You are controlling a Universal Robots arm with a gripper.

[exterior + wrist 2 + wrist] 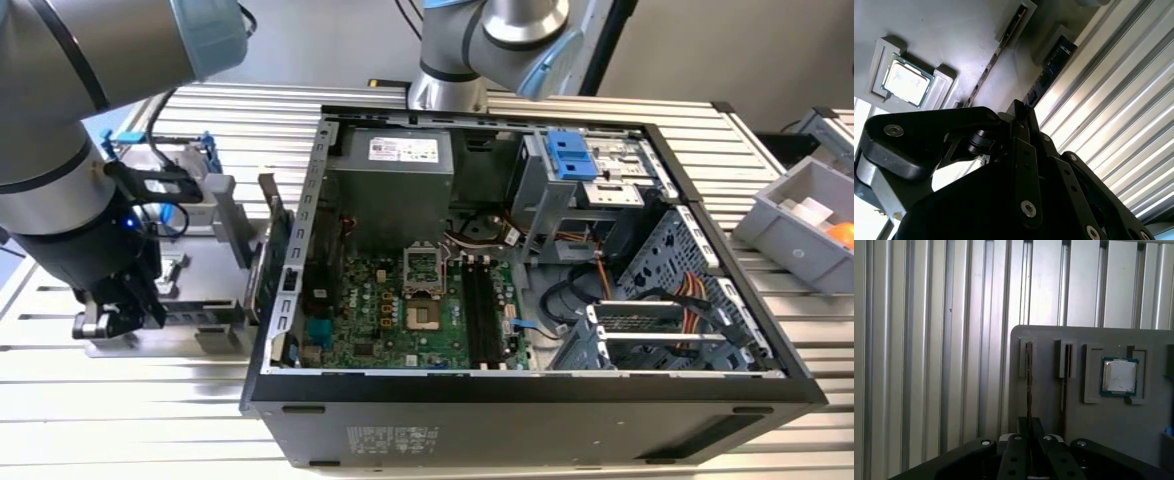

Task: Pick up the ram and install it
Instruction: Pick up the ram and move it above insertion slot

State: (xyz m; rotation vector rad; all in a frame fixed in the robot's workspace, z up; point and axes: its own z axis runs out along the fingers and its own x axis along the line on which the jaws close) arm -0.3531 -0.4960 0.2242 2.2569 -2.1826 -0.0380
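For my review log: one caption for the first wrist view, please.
Gripper lined up with the ram standing edgewise in a grey holder, processor chip in a recess nearby.

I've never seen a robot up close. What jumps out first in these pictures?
The open computer case takes up the middle of the exterior view, its green motherboard bared. At the exterior view's left the big robot arm reaches down. In the first wrist view its pincer lines up with the thin ram standing on edge in a gray holder, with a silver processor chip nearby.

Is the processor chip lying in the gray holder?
Yes, in the first wrist view the processor chip lies flat in a recess of the gray holder.
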